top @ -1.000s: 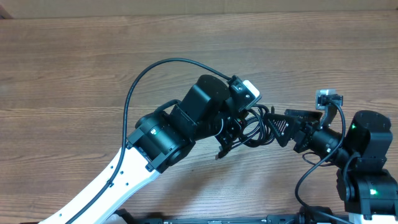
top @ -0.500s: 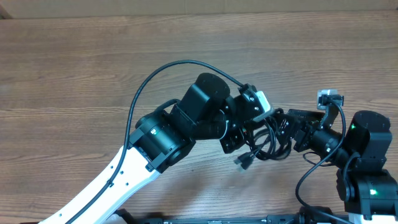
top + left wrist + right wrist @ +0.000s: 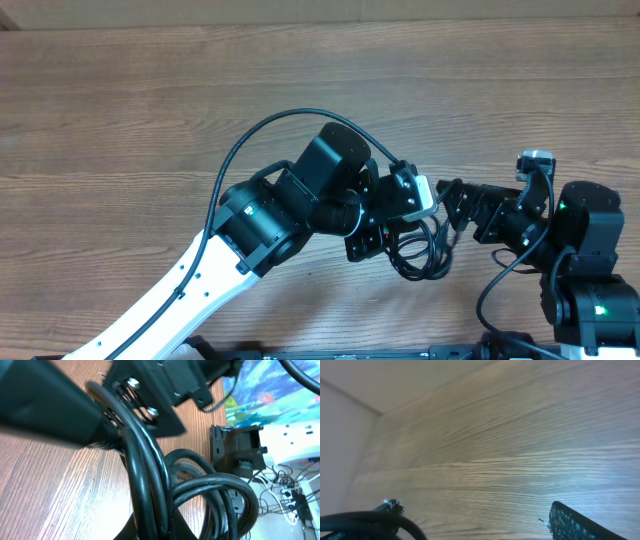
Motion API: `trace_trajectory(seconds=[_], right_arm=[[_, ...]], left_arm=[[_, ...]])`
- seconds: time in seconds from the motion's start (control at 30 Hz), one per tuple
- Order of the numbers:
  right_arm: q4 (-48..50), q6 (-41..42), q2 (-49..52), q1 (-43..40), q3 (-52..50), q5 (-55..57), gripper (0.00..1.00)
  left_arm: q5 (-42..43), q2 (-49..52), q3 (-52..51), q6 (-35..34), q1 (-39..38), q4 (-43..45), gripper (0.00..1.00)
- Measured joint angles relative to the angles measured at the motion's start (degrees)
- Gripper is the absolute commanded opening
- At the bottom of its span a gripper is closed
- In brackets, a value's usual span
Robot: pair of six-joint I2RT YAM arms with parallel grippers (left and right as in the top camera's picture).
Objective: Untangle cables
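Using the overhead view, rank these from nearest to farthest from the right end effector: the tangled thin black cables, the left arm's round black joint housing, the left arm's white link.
1. The tangled thin black cables, looped right beside the right end effector, on its lower left.
2. The round black joint housing, farther left.
3. The white link, farthest, at lower left.

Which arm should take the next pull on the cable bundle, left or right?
Right. The right hand is open and free beside the cables. The left hand is shut on them, so it likely serves as the anchor.
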Motion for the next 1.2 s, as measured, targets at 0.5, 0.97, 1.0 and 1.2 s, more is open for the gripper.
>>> trace_trajectory(seconds=[0.5, 0.97, 1.0, 1.2], right_arm=[[0.0, 2.3, 0.2, -0.3, 0.0, 6.1, 1.0], [1.6, 2.2, 0.2, -0.3, 0.0, 0.9, 1.0], [1.8, 2.0, 0.2, -0.3, 0.0, 0.0, 1.0], [2.8, -0.7, 0.2, -0.3, 0.0, -5.1, 1.0]], left_arm=[[-0.4, 0.0, 0.0, 1.7, 0.0, -2.3, 0.04], [-15.8, 0.0, 0.0, -7.1, 0.0, -2.2, 0.04], [-16.4, 0.0, 0.0, -7.6, 0.0, -2.2, 0.04], [-18.4, 0.0, 0.0, -9.4, 0.0, -1.1, 0.04]])
